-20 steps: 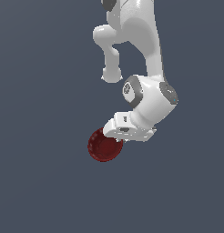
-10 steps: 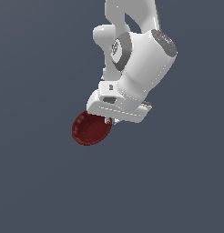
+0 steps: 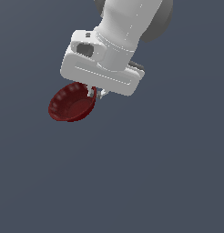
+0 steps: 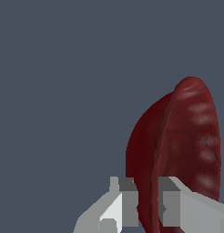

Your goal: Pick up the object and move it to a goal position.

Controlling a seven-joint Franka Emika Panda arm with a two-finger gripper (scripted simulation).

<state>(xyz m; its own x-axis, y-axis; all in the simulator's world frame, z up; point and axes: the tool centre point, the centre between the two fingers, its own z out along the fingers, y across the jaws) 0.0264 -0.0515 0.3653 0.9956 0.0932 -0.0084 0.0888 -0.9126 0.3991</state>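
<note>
The dark red glossy bowl (image 3: 70, 104) hangs in the air below the white hand of the arm, tilted, with its ribbed inner wall facing the camera. My gripper (image 3: 94, 93) is shut on the bowl's rim at the side toward the exterior view's right. In the wrist view the bowl (image 4: 180, 150) stands edge-on, and my gripper (image 4: 148, 207) pinches its wall, one finger (image 4: 120, 205) outside and one finger (image 4: 175, 205) inside. The fingers are mostly hidden under the hand in the exterior view.
The white arm and hand (image 3: 104, 68) fill the upper middle of the exterior view. Behind everything is a plain dark grey-blue ground with no other objects or edges in view.
The arm has carried the bowl toward the exterior view's left and closer to the camera. The hand has turned, and the bowl now shows its inside less openly.
</note>
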